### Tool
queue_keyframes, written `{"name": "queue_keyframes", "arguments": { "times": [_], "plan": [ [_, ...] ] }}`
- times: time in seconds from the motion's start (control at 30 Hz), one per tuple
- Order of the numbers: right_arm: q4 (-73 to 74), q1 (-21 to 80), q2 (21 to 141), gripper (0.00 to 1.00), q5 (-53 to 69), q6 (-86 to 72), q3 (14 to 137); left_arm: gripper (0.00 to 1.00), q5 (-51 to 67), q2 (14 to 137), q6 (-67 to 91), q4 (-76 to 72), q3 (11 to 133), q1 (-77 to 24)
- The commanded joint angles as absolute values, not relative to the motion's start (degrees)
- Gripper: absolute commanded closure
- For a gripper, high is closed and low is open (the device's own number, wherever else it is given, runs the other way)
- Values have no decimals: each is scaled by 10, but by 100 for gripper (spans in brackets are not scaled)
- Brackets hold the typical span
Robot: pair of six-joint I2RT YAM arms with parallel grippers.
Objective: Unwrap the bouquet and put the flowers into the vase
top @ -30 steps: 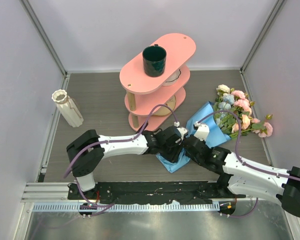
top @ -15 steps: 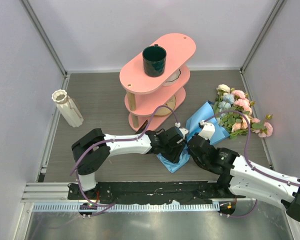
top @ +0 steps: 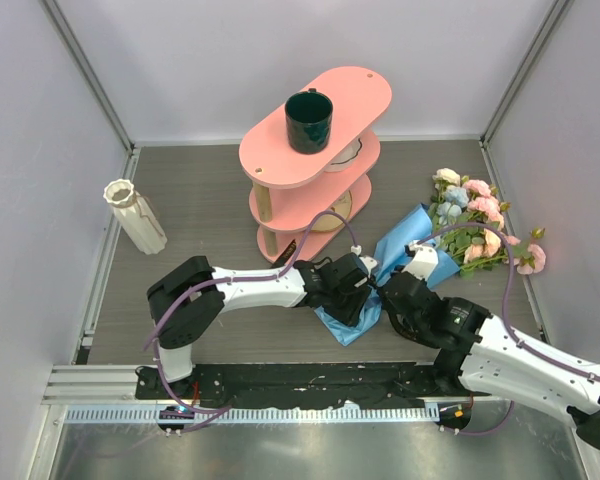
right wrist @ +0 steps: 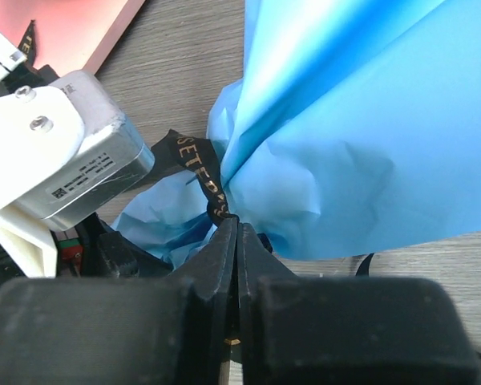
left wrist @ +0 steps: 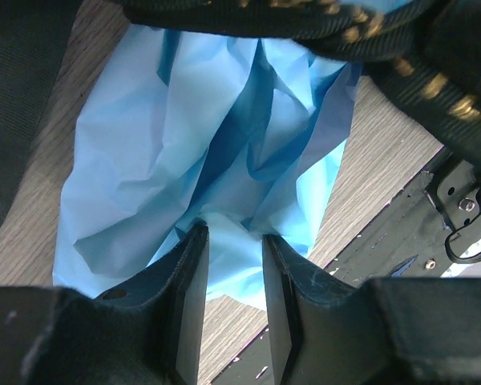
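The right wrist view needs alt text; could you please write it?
The right hand is shut on the black ribbon tied around crumpled blue wrapping paper. The left arm's white housing sits close beside it, over a wood-grain table.

The black ribbon (right wrist: 194, 164) tied round the blue paper (right wrist: 345, 120) has gold letters on it. In the right wrist view the letters look like "SETE". More letters follow, but the ribbon bends and they cannot be read. In the left wrist view the ribbon (left wrist: 433, 88) shows gold marks too, all too blurry to read. A white sticker (right wrist: 86, 175) on the grey box (right wrist: 112, 136) has tiny black print, too small to read.
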State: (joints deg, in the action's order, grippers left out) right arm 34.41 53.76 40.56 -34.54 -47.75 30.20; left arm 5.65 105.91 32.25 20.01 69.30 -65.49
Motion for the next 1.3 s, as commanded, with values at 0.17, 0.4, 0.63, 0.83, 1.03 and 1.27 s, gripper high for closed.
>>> {"name": "queue_keyframes", "arguments": {
  "times": [0.17, 0.4, 0.63, 0.83, 1.03, 1.27],
  "plan": [
    [281, 535, 396, 68, -201, -519, 278, 64, 54, 1061, 318, 214, 704, -651],
    [325, 534, 353, 64, -244, -514, 295, 64, 59, 1057, 320, 212, 706, -650],
    [342, 529, 415, 63, -343, -475, 332, 64, 58, 1056, 320, 211, 705, -650],
    [339, 528, 486, 63, -325, -440, 345, 64, 58, 1056, 320, 211, 705, -649],
    [323, 528, 511, 61, -313, -435, 341, 64, 64, 1058, 323, 209, 705, -648],
    [297, 514, 523, 64, -296, -432, 326, 64, 66, 1058, 323, 207, 704, -647]
  ]
}}
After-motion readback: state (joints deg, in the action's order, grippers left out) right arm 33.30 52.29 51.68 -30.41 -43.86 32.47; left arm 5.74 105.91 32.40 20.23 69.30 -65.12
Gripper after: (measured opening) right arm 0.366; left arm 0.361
